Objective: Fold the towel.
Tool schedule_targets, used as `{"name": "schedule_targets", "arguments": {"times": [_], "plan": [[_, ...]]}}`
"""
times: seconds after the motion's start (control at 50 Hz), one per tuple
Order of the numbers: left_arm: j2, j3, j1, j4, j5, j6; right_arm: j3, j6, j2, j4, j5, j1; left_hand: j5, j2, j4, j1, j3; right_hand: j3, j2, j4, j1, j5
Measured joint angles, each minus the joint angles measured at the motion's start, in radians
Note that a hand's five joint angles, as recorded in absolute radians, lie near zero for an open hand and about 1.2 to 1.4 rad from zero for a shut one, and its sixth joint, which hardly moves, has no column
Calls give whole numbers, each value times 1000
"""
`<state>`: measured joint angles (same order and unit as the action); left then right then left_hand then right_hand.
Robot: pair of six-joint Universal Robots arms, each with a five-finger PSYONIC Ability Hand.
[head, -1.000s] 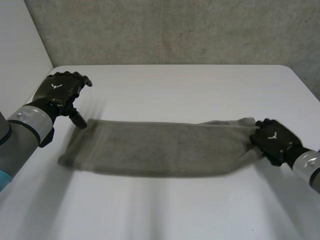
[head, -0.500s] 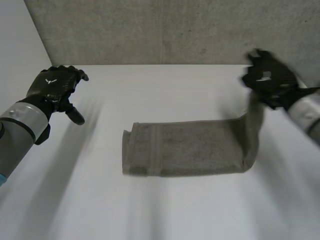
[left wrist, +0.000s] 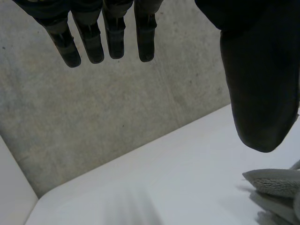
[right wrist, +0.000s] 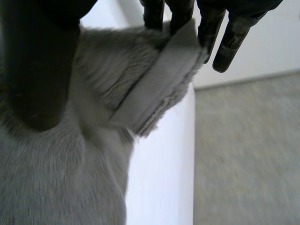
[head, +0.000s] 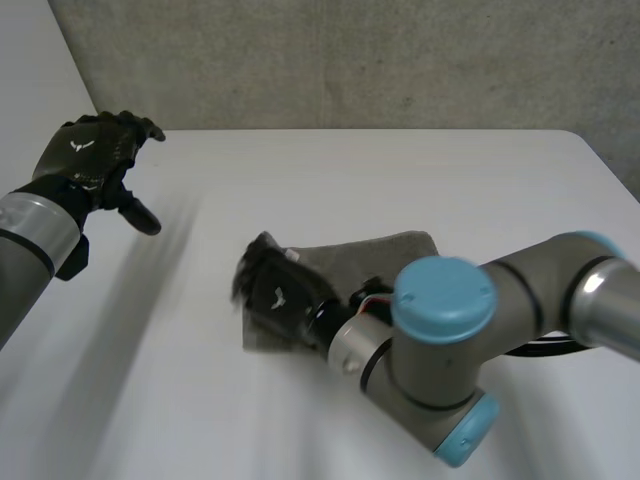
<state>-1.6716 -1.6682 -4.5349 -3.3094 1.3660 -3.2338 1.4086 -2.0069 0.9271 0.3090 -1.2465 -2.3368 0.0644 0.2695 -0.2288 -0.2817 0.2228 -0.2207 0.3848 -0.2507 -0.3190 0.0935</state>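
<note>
so the towel (head: 385, 252) sits in the middle of the desk (head: 470, 170) as a short doubled-up strip, long axis running side to side. the right robot hand (head: 280, 298) is reached clear across onto the strip's left end. its wrist view shows a hem edge caught between thumb and near-straight fingers, so i'd say it's got hold of the cloth. the left robot hand (head: 92, 160) hangs in the air well off to the left, fingers straight, holding nothing. the right one's way nearer, so laying that end down is its job imo.

Bare lab: white table (head: 420, 180), concrete wall (head: 350, 60).
</note>
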Motion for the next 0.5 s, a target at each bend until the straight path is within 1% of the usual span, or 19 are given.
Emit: {"name": "schedule_targets", "arguments": {"times": [0.06, 0.1, 0.16, 0.2, 0.22, 0.26, 0.34, 0.5], "plan": [[-4, 14, 12, -7, 1, 10, 29, -79, 52, 4, -23, 36, 0, 0, 0, 0, 0, 0, -106, 0, 66, -32], [-11, 30, 28, -17, 1, 27, 60, -170, 104, 5, -36, 72, 0, 0, 0, 0, 0, 0, -121, 0, 79, -32], [-31, 66, 68, -40, 2, 70, 121, -352, 191, 1, -46, 135, 0, 0, 0, 0, 0, 0, -124, 0, 84, -32], [-51, 91, 97, -52, 3, 99, 159, -464, 241, -4, -45, 172, 0, 0, 0, 0, 0, 0, -124, 0, 84, -32], [-57, 99, 105, -55, 3, 107, 167, -488, 251, -5, -44, 180, 0, 0, 0, 0, 0, 0, -124, 0, 84, -32], [-84, 130, 139, -63, 5, 137, 206, -589, 295, -17, -32, 216, 0, 0, 0, 0, 0, 0, -124, 0, 85, -32], [-129, 174, 187, -67, 7, 174, 248, -669, 334, -50, 4, 252, 0, 0, 0, 0, 0, 0, -124, 0, 85, -32], [-185, 215, 249, -66, 9, 199, 270, -677, 336, -97, 71, 256, 0, 0, 0, 0, 0, 0, -124, 0, 85, -32]]}}
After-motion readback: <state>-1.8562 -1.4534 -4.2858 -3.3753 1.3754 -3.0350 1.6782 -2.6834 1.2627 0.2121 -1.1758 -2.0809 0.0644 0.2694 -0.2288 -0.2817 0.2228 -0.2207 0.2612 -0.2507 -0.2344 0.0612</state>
